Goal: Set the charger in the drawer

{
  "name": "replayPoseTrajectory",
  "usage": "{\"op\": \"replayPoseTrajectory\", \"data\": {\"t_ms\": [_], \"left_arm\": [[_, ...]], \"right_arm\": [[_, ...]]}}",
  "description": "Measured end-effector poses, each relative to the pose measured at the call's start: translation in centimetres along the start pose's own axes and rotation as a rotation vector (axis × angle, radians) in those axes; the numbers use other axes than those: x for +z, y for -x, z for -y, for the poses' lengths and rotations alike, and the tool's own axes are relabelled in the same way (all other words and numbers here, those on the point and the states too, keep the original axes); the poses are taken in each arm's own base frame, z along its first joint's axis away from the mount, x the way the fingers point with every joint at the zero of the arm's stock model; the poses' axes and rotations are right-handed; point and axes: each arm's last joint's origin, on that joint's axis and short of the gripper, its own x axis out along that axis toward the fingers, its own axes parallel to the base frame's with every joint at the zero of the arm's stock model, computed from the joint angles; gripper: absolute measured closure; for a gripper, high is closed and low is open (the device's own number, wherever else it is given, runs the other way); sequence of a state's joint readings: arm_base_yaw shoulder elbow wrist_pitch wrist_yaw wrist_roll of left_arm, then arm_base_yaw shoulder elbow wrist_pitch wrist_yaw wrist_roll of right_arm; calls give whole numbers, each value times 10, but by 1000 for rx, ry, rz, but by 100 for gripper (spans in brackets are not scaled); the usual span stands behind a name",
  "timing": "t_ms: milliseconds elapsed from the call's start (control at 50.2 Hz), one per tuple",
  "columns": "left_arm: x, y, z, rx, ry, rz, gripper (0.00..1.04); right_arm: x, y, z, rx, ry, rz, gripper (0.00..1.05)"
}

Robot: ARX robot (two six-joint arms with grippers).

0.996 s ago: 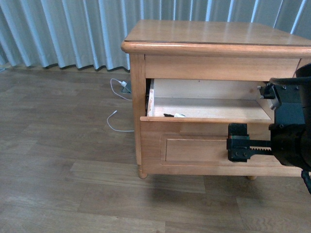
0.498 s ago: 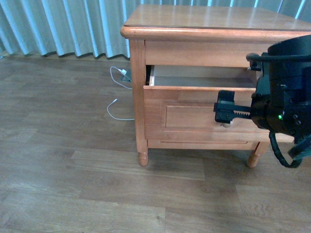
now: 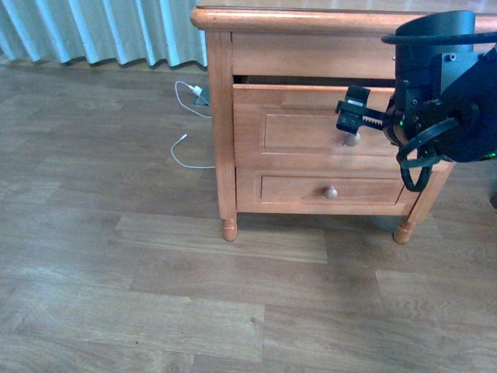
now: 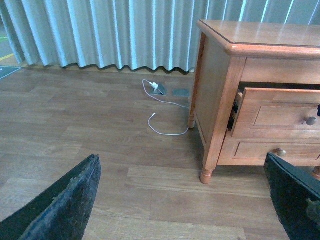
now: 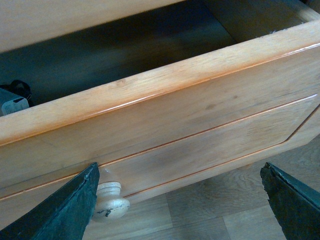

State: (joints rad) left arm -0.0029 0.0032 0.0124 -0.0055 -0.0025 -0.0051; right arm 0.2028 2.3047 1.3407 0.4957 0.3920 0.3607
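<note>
Over at your nine o'clock, the white cable [image 3: 186,148] lay on the floor [image 3: 116,256]. Your left gripper [image 4: 180,200] hung over that floor, jaws wide, holding nothing. At twelve, the drawer [image 3: 311,128] stood slightly ajar; the charger [image 5: 12,102] sat inside its dark corner. At two o'clock, your right gripper [image 3: 353,116] faced the knob [image 3: 351,140], jaws wide apart.

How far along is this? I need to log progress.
Done: the charger lies inside the drawer. In hand: the right end effector, open, is at the knob, with the drawer nearly shut. Left: closing the last gap.
</note>
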Motion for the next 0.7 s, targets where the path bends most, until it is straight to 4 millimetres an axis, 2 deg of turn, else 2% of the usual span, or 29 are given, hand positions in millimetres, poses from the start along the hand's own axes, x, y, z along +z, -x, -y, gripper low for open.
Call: {"op": "replayPoseTrajectory", "data": {"t_ms": [339, 697], "left_arm": [[0, 0, 0, 0, 0, 0, 6], [0, 0, 0, 0, 0, 1, 6]], "right_arm": [[11, -33, -6, -37, -40, 18, 8], [18, -42, -10, -49, -47, 22, 8]]}}
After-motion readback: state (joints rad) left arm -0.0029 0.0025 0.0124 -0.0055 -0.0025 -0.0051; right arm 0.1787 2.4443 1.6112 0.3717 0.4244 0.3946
